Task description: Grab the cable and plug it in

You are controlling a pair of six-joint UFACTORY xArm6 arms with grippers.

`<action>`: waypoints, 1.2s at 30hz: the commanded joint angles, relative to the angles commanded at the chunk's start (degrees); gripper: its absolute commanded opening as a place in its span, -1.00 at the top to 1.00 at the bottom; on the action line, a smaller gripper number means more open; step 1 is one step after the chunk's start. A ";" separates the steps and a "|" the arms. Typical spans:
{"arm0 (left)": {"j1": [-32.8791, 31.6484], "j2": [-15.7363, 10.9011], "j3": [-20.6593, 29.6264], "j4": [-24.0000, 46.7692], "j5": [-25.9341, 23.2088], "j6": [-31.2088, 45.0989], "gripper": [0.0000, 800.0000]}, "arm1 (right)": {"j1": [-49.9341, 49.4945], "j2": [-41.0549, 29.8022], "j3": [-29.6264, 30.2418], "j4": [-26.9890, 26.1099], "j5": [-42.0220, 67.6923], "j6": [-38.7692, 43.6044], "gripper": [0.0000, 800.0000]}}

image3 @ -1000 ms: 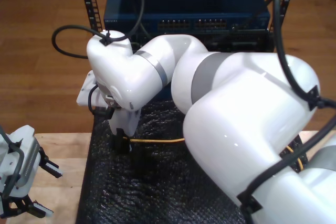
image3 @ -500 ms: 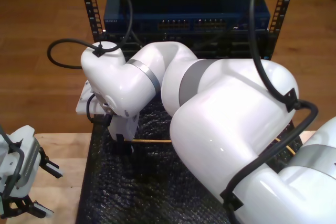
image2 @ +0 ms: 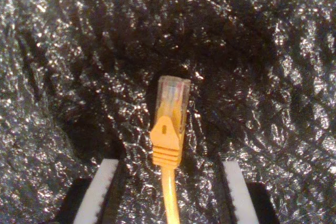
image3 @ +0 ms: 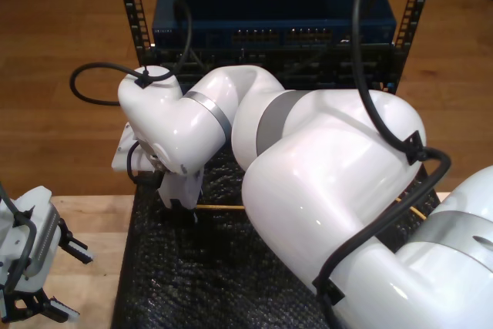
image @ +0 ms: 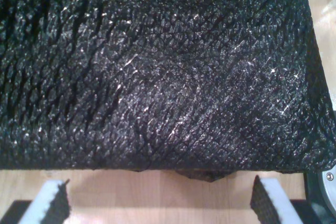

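Note:
The cable [image2: 168, 135] is thin and yellow-orange, and its clear plug [image2: 173, 95] points away from the camera over the black bubble-wrap mat [image2: 273, 66]. My second gripper [image2: 168, 182] is open, with one white-padded finger [image2: 100, 192] on each side of the cable and neither touching it. In the exterior view, my second gripper [image3: 183, 215] points down at the mat's far left part, and the cable [image3: 223, 207] runs from it toward that view's right. My first gripper [image3: 68, 283] is open over the wooden table at the exterior view's lower left. It [image: 157, 200] faces the mat's edge [image: 157, 167].
A blue network switch [image3: 273, 5] with rows of ports [image3: 293, 36] sits in a black rack [image3: 131, 13] behind the mat. The second arm's large white body [image3: 331, 190] covers much of the mat [image3: 192, 283]. Thick black arm cables [image3: 100, 98] loop above the arm. The wooden table [image3: 88, 217] lies beside the mat.
The second arm's body has swung toward the exterior view's left and back, and its black cables have shifted with it. Its gripper stays at the cable. The first gripper has not moved.

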 joint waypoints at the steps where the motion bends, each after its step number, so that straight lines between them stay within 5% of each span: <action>1: 0.00 -0.09 0.00 0.00 0.00 -0.09 -1.00 | 0.00 0.00 0.00 0.00 0.00 -0.09 0.09; 36: 0.00 0.00 0.00 0.00 0.00 0.00 -1.00 | 0.79 1.05 -1.32 -1.76 0.00 -0.26 0.53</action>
